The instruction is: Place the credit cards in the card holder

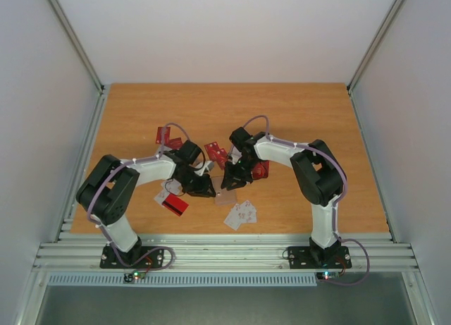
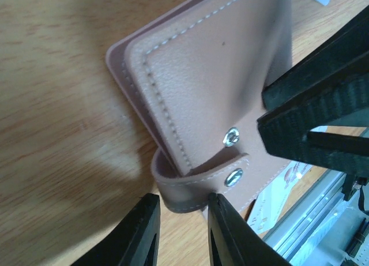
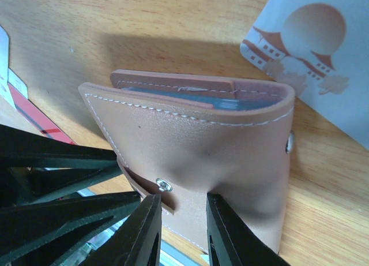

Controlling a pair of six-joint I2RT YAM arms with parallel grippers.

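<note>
Plainly, the card holder (image 3: 202, 139) is a round-cornered rectangle of grainy tan leather-like stuff, with pale stitching along its edges, metal snap studs and a short strap (image 2: 190, 188); a blue-grey lining shows in its mouth. It sits in the middle of the wood-grain counter (image 1: 310, 113) between the two arms, with loose credit cards around it (a glossy white card (image 3: 311, 52) printed with a reddish domed building just beyond it, a red card (image 3: 34, 113) off to the side). The right pincer (image 3: 181, 202) is part open at the card holder, its black fingers either side of the closed lower edge beside one stud; the left pincer (image 2: 181, 199) stands narrowly apart astride the strap's fold, and I cannot tell whether it pinches it. Seen from the right wrist, the holder's long axis runs crosswise; its mouth points away from that pincer.
</note>
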